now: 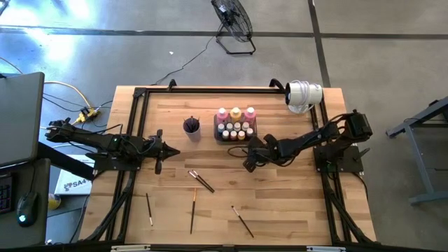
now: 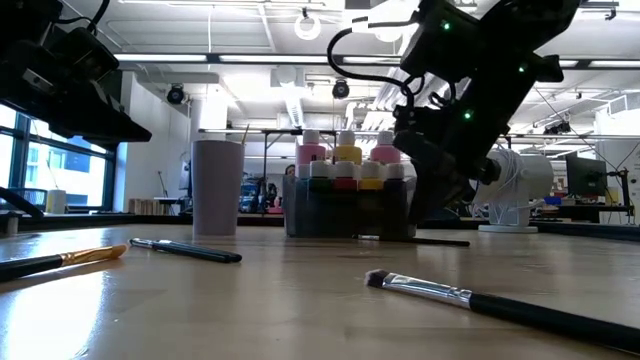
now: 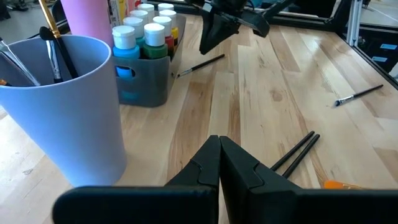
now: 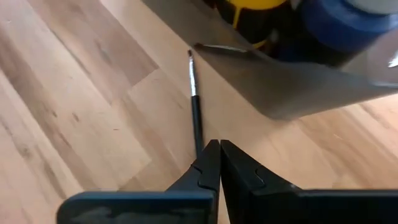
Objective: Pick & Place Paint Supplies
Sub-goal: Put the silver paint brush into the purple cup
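Paint bottles [image 1: 236, 124] packed in the dark grey tray [image 1: 253, 133] at mid-table, beside the purple cup [image 1: 192, 127]. Loose paintbrushes [image 1: 201, 180] scattered nearer the front edge. Right gripper [image 1: 248, 165] just beside the tray, jaws together above a thin brush [image 4: 194, 106]. Left gripper [image 1: 175, 152] near the cup, jaws together, empty.

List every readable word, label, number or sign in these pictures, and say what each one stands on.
"SA4": on the white box on the floor beside the table's left edge, in the high view; any further letters are hidden.
Paint bottles in the grey tray: no label can be read; too small or blurred.
Purple cup, paintbrushes, white camera: no text visible.
Room behind, low view: nothing readable.
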Controlling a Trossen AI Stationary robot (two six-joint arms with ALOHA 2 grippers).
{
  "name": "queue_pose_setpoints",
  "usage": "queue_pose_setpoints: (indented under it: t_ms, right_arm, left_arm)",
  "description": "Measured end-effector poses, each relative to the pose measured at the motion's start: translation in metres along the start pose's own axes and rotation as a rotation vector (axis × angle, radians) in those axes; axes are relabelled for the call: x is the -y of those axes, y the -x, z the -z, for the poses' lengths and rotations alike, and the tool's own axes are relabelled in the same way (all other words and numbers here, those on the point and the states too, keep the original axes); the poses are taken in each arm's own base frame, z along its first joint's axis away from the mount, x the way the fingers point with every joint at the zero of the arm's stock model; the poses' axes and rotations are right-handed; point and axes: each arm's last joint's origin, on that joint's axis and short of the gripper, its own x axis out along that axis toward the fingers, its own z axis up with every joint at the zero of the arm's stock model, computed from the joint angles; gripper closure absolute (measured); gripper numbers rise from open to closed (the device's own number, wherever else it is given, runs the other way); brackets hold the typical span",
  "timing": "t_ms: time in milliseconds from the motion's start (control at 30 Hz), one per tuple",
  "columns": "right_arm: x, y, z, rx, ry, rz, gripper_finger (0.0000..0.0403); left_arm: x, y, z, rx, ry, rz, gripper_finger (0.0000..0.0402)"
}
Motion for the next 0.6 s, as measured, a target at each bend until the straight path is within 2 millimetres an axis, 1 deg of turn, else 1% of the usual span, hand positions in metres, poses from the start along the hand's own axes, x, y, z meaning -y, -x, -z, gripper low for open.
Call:
queue_pose_setpoints:
  t_ms: [100,233,533,600]
  right_arm:
    - [0.001,0.001,0.001,0.007,-0.001,0.026,0.0400]
    - [0.000,0.000,0.002,-0.012,-0.008,0.007,0.0400]
    - [-0.004,-0.015,0.013,-0.038,0.006,0.031,0.0400]
    - [-0.005,-0.015,0.013,-0.035,0.004,0.029,0.0400]
  left_arm:
    - [0.000,0.000,0.000,0.000,0.002,0.000,0.0401]
    - [0.000,0.000,0.000,0.000,0.003,-0.001,0.0401]
    - [0.000,0.000,0.000,0.001,0.003,-0.001,0.0401]
    - [0.000,0.000,0.000,0.001,0.003,-0.001,0.0401]
